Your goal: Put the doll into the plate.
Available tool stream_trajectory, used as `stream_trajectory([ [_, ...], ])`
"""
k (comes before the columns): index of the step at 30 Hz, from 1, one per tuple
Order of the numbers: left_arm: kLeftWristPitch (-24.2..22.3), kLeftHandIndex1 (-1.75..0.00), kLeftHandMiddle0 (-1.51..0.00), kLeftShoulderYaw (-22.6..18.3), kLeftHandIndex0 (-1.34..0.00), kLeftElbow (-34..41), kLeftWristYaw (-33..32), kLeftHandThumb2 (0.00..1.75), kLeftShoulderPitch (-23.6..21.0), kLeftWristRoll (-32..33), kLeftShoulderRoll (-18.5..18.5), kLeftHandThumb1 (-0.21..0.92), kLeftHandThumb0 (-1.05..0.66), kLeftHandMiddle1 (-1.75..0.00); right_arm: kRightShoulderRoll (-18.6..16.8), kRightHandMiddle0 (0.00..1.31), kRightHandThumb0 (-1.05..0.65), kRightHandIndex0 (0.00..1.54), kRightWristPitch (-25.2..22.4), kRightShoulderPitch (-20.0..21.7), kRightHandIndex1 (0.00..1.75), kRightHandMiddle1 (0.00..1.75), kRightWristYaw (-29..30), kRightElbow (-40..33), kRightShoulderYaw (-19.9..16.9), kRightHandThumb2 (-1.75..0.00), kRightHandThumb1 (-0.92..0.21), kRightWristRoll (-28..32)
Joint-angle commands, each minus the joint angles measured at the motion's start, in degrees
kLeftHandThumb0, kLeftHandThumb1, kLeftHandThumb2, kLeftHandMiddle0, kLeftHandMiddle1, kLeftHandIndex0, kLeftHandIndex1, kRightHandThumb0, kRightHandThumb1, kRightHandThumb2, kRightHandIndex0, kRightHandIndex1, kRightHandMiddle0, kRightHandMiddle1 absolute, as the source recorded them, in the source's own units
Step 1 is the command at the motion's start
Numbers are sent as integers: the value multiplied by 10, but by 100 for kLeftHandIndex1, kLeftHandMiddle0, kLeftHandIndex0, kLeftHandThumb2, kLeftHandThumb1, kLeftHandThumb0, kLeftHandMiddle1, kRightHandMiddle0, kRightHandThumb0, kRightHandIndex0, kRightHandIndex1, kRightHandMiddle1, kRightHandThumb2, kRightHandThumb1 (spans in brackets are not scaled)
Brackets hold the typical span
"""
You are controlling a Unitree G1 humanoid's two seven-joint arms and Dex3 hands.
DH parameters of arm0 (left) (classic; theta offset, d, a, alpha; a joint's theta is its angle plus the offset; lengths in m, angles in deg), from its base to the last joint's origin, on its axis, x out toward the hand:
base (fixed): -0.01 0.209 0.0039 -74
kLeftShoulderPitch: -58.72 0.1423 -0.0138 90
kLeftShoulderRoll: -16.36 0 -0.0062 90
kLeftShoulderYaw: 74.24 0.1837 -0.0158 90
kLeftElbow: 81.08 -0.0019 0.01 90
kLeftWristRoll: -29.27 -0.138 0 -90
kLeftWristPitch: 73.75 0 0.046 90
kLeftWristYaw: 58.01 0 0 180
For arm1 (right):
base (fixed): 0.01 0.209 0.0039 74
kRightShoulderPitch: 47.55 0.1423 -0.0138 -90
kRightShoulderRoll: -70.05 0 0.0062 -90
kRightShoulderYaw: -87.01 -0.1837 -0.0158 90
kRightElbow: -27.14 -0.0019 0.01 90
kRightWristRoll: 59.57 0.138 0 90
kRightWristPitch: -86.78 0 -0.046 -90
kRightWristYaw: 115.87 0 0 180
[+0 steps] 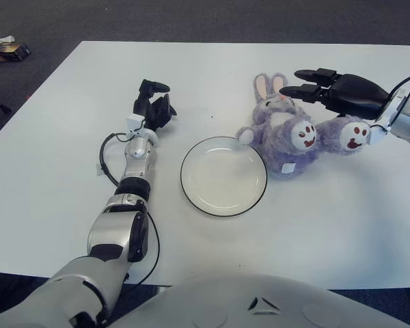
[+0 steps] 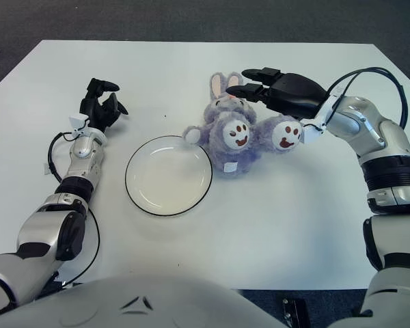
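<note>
A purple plush bunny doll point(image 1: 287, 137) lies on the white table, just right of the white plate point(image 1: 223, 175), its paw touching the plate's rim. The plate has a dark rim and holds nothing. My right hand point(image 1: 314, 87) hovers above the doll's upper body, fingers spread and pointing left over the ears, holding nothing. It also shows in the right eye view point(image 2: 263, 82). My left hand point(image 1: 154, 106) shows left of the plate, fingers loosely apart, holding nothing.
The white table point(image 1: 68, 137) spreads wide around the plate. A small box point(image 1: 7, 50) lies on the dark floor beyond the table's far left corner.
</note>
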Motion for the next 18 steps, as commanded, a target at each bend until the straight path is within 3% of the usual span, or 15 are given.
stream_trajectory([
  [1,7,-175,-82,3,-29,-30,2,70,43,-6,11,78,-36,-175,-6,14,-61,3,7,14,0,0,-15,-2,3,-1,-88,12],
  [18,9,-175,-82,6,-29,-31,-1,71,43,-10,13,78,-37,-175,-36,13,-65,0,14,51,0,0,-80,7,22,-1,-92,38],
])
